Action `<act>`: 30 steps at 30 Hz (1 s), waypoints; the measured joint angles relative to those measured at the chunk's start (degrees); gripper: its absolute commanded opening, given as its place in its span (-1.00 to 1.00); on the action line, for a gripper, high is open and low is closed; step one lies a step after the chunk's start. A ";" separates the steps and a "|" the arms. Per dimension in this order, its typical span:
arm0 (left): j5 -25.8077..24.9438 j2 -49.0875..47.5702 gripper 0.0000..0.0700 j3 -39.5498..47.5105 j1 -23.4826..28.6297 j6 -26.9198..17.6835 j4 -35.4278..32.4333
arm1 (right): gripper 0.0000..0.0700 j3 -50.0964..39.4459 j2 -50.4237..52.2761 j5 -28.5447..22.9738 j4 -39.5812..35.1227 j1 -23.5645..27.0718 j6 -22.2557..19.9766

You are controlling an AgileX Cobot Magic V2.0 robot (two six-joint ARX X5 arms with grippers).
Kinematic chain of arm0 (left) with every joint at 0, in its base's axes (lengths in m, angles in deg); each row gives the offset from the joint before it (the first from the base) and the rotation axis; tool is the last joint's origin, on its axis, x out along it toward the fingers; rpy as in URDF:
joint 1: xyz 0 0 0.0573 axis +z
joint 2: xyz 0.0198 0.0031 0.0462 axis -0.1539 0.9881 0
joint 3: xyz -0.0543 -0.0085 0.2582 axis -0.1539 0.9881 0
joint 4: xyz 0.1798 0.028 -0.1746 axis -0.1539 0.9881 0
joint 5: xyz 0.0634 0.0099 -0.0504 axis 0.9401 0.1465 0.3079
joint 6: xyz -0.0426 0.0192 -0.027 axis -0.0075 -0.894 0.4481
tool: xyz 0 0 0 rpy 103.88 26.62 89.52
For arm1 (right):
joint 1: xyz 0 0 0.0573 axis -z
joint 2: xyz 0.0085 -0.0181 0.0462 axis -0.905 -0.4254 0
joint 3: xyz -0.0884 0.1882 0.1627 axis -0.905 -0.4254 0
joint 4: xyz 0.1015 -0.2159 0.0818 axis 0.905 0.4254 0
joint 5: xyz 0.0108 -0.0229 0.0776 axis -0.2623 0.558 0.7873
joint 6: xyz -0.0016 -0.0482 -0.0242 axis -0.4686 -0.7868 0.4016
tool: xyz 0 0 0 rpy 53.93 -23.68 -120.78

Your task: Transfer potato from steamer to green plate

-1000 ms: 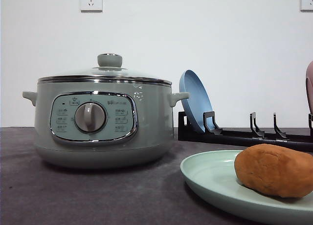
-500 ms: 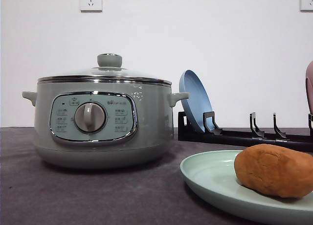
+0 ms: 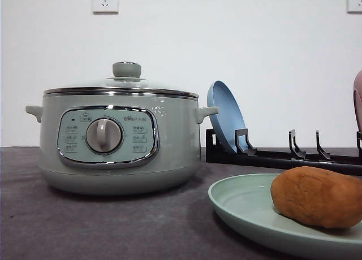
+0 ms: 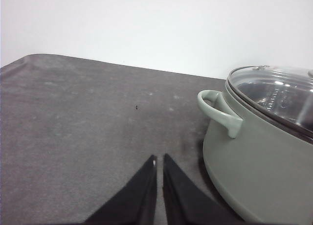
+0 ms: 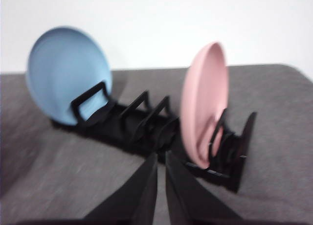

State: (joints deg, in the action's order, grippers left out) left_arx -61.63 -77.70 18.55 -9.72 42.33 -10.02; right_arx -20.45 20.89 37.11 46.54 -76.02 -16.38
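Observation:
The orange-brown potato [image 3: 318,195] lies on the pale green plate [image 3: 243,206] at the front right of the table. The sage-green steamer [image 3: 116,141] stands at the left with its glass lid on. In the left wrist view my left gripper [image 4: 159,160] is shut and empty, low over the grey cloth beside the steamer [image 4: 259,151] and its side handle [image 4: 221,111]. In the right wrist view my right gripper [image 5: 160,156] is shut and empty, facing the black dish rack [image 5: 146,124]; that picture is blurred.
A black dish rack [image 3: 283,155] stands behind the green plate, holding a blue plate [image 3: 225,116] upright and a pink plate [image 3: 358,99] at the right edge. Both show in the right wrist view, blue plate [image 5: 66,71] and pink plate [image 5: 205,102]. Grey cloth covers the table.

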 measured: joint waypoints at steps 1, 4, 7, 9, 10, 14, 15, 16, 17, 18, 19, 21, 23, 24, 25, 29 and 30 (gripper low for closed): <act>0.00 0.00 -0.96 0.00 0.00 0.01 0.00 | -0.94 -1.12 1.19 0.01 -1.09 0.87 0.00; 0.00 0.00 -0.96 0.00 0.00 0.00 0.00 | -0.94 -4.69 4.56 0.01 -3.90 3.62 0.00; 0.00 0.00 -0.96 0.00 0.00 0.00 0.01 | -0.94 -7.64 6.60 0.00 -4.06 5.44 -0.01; 0.00 0.00 -0.96 0.00 0.00 0.01 0.00 | -0.94 -9.42 7.45 0.00 -4.05 6.24 -0.25; 0.00 0.00 -0.96 0.00 0.00 -0.01 0.01 | -0.94 -10.27 7.84 0.01 -4.05 6.72 -0.51; 0.00 0.00 -0.96 0.00 0.00 0.00 0.01 | -0.94 -13.59 9.36 0.35 -4.03 9.36 -1.02; 0.00 0.00 -0.96 0.00 0.00 0.01 0.02 | -0.94 -14.42 9.77 1.00 -4.00 10.17 -1.00; 0.00 0.00 -0.96 0.00 0.00 -0.01 0.01 | -0.94 -15.13 10.16 1.99 -4.00 10.86 -0.98; 0.00 0.00 -0.96 0.00 0.00 -0.01 0.02 | -0.94 -15.80 10.61 3.20 -4.00 11.56 -0.95; 0.00 0.00 -0.96 0.00 0.00 -0.01 0.00 | -0.94 -16.45 11.13 4.61 -3.98 12.31 -0.91; 0.00 0.00 -0.96 0.00 0.00 -0.01 0.00 | -0.94 -16.99 11.65 5.76 -4.00 12.93 -0.88; 0.00 0.00 -0.96 0.00 0.00 -0.01 0.01 | -0.94 -18.09 12.79 7.82 -4.04 14.18 -0.82; 0.00 0.00 -0.96 0.00 0.00 -0.01 0.00 | -0.94 -19.22 13.88 9.09 -4.05 15.23 -0.79; 0.00 0.00 -0.96 0.00 0.00 -0.01 0.00 | -0.94 -19.84 14.47 9.71 -4.05 15.71 -0.74; 0.00 0.00 -0.96 0.00 0.00 -0.01 0.01 | -0.94 -20.45 15.01 10.41 -4.04 16.09 -0.66; 0.00 0.00 -0.96 0.00 0.00 0.02 0.00 | -0.94 -21.72 16.62 13.73 -3.66 17.07 -0.58; 0.00 0.00 -0.96 0.00 0.00 0.02 -0.01 | -0.94 -21.72 16.80 13.98 -3.67 17.18 -0.59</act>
State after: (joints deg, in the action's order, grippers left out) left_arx -61.63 -77.70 18.55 -9.72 42.34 -10.03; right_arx -42.17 37.70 51.09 42.88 -58.83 -16.97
